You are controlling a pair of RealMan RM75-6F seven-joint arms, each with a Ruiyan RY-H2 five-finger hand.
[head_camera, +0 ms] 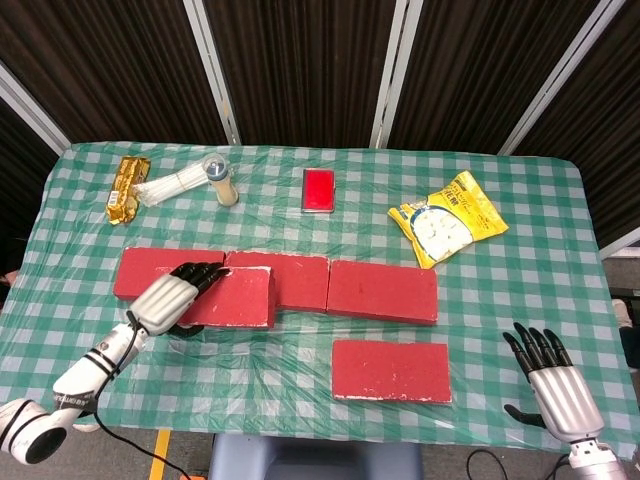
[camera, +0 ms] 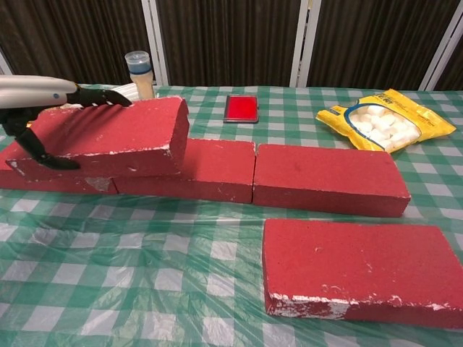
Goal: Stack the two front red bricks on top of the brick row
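Observation:
My left hand (head_camera: 172, 299) (camera: 36, 97) grips a red brick (head_camera: 232, 298) (camera: 116, 137) by its left end and holds it lifted over the seam of the left and middle bricks of the row (head_camera: 380, 291) (camera: 329, 179). The row is made of three red bricks laid end to end across the table's middle. The other front red brick (head_camera: 391, 370) (camera: 362, 271) lies flat near the front edge, right of centre. My right hand (head_camera: 556, 393) hovers open at the front right corner, apart from everything; the chest view does not show it.
At the back of the checked tablecloth (head_camera: 300, 360) lie a gold packet (head_camera: 125, 187), a bundle of white sticks (head_camera: 175, 184), a small bottle (head_camera: 222, 180) (camera: 142, 74), a red tin (head_camera: 319, 189) (camera: 241, 108) and a yellow snack bag (head_camera: 447, 218) (camera: 383, 119).

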